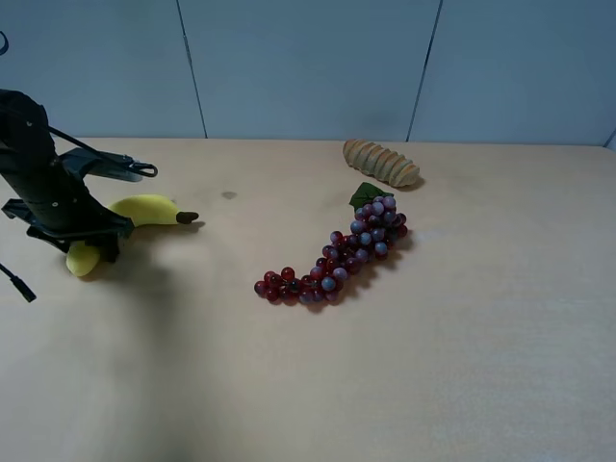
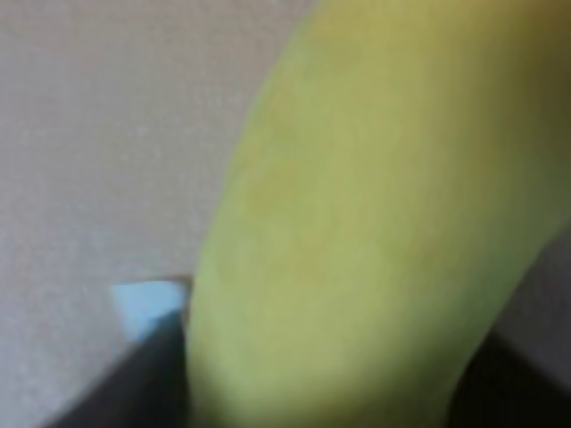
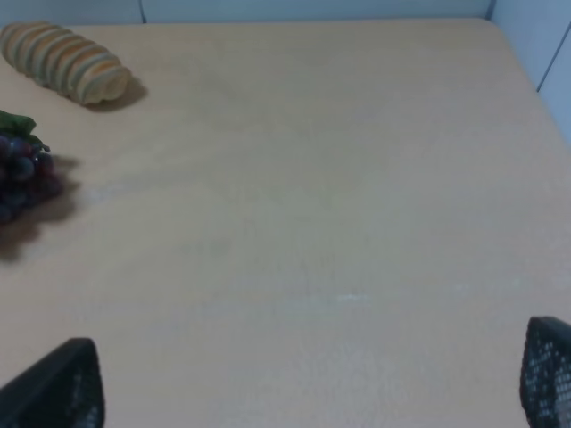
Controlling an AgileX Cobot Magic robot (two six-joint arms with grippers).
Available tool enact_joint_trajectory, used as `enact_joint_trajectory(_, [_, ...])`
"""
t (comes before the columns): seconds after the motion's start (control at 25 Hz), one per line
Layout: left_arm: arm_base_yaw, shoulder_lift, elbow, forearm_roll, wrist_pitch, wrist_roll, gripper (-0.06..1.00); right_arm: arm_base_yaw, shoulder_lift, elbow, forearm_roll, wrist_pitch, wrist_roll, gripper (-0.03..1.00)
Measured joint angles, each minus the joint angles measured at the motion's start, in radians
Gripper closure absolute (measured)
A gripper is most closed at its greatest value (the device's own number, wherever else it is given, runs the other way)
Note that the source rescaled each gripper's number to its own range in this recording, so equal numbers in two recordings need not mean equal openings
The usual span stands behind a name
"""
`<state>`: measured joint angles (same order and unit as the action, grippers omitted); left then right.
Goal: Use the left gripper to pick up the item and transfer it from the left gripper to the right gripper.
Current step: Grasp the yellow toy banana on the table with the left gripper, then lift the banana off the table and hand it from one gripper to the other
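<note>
The yellow banana (image 1: 144, 209) lies at the left of the table, its dark stem tip pointing right. My left gripper (image 1: 96, 241) is down over the banana's middle. In the left wrist view the banana (image 2: 375, 223) fills much of the picture, and a dark finger (image 2: 152, 383) presses against each side, so the gripper looks shut on it. A small white tag (image 2: 147, 303) shows beside the banana. My right gripper (image 3: 312, 383) is open and empty above bare table. It is out of the exterior high view.
A red-purple grape bunch (image 1: 337, 255) lies mid-table and shows at the edge of the right wrist view (image 3: 22, 174). A ribbed tan bread roll (image 1: 381, 162) lies behind it, also seen in the right wrist view (image 3: 62, 61). A loose black cable (image 1: 14, 281) dangles from the left arm.
</note>
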<state>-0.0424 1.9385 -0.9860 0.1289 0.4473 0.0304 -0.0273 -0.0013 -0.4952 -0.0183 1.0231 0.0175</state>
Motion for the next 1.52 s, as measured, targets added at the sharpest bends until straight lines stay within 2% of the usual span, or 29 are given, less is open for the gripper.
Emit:
enact_joint_trajectory(0.12, [0.0, 0.0, 0.0, 0.0, 0.0, 0.0, 0.88, 0.0, 0.0, 0.0, 0.0, 0.0, 0.0, -0.03])
enact_joint_trajectory(0.16, [0.0, 0.0, 0.0, 0.0, -0.002, 0.001, 0.94, 0.0, 0.0, 0.0, 0.0, 0.0, 0.0, -0.03])
enact_joint_trajectory(0.36, [0.0, 0.0, -0.013, 0.002, -0.003, 0.004, 0.94, 0.0, 0.0, 0.0, 0.0, 0.0, 0.0, -0.03])
enact_joint_trajectory(0.56, [0.0, -0.036, -0.094, -0.011, 0.072, 0.008, 0.94, 0.0, 0.0, 0.0, 0.0, 0.0, 0.0, -0.03])
enact_joint_trajectory(0.64, [0.0, -0.072, -0.13, -0.04, 0.107, 0.024, 0.94, 0.0, 0.0, 0.0, 0.0, 0.0, 0.0, -0.03])
enact_joint_trajectory(1.04, [-0.011, -0.236, -0.265, -0.248, 0.368, 0.245, 0.94, 0.0, 0.0, 0.0, 0.0, 0.0, 0.0, -0.03])
enact_joint_trajectory(1.16, [-0.061, -0.239, -0.307, -0.288, 0.411, 0.286, 0.94, 0.0, 0.0, 0.0, 0.0, 0.0, 0.0, -0.03])
enact_joint_trajectory(1.24, [-0.115, -0.239, -0.329, -0.288, 0.42, 0.295, 0.94, 0.0, 0.0, 0.0, 0.0, 0.0, 0.0, -0.03])
enact_joint_trajectory(1.52, [-0.337, -0.239, -0.372, -0.283, 0.424, 0.399, 0.94, 0.0, 0.0, 0.0, 0.0, 0.0, 0.0, -0.03])
